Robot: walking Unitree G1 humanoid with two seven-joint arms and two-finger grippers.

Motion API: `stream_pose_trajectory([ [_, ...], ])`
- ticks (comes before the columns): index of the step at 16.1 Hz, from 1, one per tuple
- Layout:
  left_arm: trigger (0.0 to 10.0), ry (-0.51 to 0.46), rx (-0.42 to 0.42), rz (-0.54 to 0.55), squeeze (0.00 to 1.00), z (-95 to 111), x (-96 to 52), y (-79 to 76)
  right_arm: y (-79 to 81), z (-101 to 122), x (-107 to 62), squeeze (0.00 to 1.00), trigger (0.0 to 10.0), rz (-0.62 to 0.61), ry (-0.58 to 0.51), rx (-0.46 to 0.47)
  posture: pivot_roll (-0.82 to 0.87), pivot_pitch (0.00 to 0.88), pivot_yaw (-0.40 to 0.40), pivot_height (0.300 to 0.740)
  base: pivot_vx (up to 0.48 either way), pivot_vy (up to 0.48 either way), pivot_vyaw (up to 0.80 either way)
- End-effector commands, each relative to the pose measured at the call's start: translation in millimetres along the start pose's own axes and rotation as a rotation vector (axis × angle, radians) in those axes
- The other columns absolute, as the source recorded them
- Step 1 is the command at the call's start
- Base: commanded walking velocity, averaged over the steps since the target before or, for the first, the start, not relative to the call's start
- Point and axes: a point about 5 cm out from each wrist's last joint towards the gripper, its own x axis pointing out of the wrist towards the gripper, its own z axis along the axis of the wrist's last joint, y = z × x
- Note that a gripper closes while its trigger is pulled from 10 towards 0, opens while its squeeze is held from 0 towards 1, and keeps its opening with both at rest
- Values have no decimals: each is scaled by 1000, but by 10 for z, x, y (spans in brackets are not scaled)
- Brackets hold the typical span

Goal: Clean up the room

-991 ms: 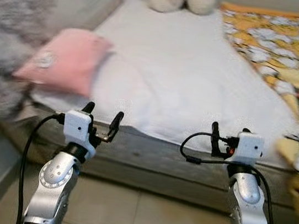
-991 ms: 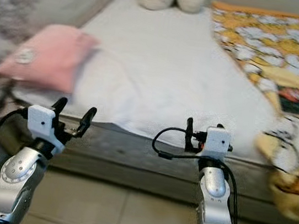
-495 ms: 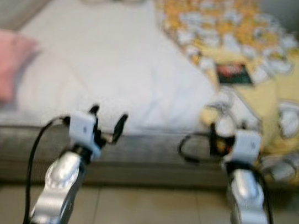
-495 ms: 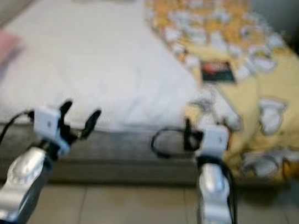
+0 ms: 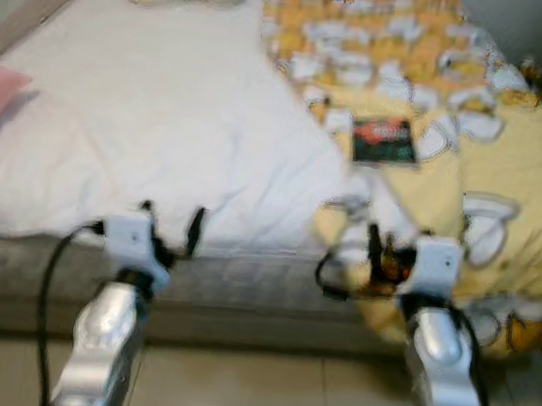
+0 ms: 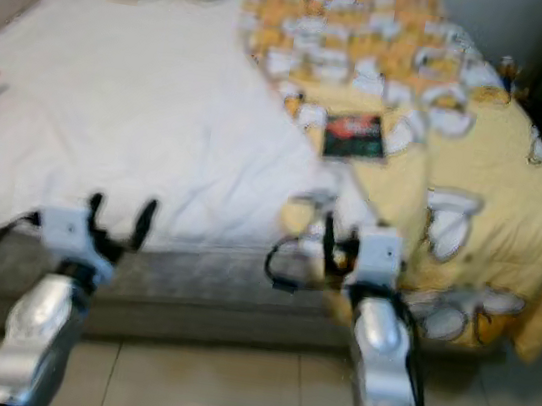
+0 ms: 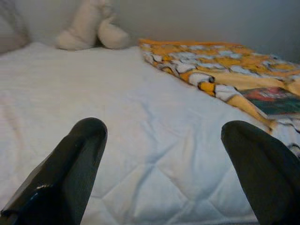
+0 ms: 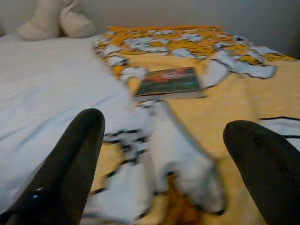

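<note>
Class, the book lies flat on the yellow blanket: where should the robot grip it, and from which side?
Grip the book by its near edge, coming low from the robot's side with the right gripper. It lies flat, so only its thin edges offer a hold; the soft blanket should let a finger slip under.

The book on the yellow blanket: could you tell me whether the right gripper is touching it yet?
Apart. In the right wrist view the right gripper has both fingers open and empty, and the book lies farther up the yellow blanket, with rumpled blanket between them.

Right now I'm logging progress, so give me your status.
Both grippers, left gripper and right gripper, open and empty at bed edge. Book lies on yellow blanket. Nothing in the way.
</note>
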Motion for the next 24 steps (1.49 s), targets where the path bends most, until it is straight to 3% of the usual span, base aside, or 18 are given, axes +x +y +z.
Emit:
stream_pose_trajectory([
  [1, 10000, 38, 34, -5, 0, -65, -79, 36, -67, 38, 5, 0, 10000, -22, -18, 76, -121, 0, 113, 740, 296, -375, 587],
  [3, 10000, 71, 104, -12, 0, -103, -63, 13, -85, 37, 10, 0, 10000, -32, -16, 99, -116, 0, 114, 740, 148, -187, 294],
  [4, 10000, 68, 112, -34, 0, -86, -39, -19, -86, 43, 25, 0, 10000, -36, -14, 68, -118, 0, 115, 740, 0, 0, 0],
  [8, 10000, 8, 86, -81, 0, 26, 23, -130, -66, 88, 59, 0, 10000, -20, -33, 40, -125, 0, 121, 740, 308, 0, 0],
  [21, 10000, 30, 127, -131, 0, 15, 87, -195, -52, 108, 53, 0, 10000, -18, -40, 12, -138, 0, 136, 740, 449, 0, 0],
  [24, 10000, 29, 137, -145, 0, 13, 83, -225, -114, 129, 72, 0, 10000, -48, -41, 16, -138, 0, 136, 740, 0, 0, 0],
])
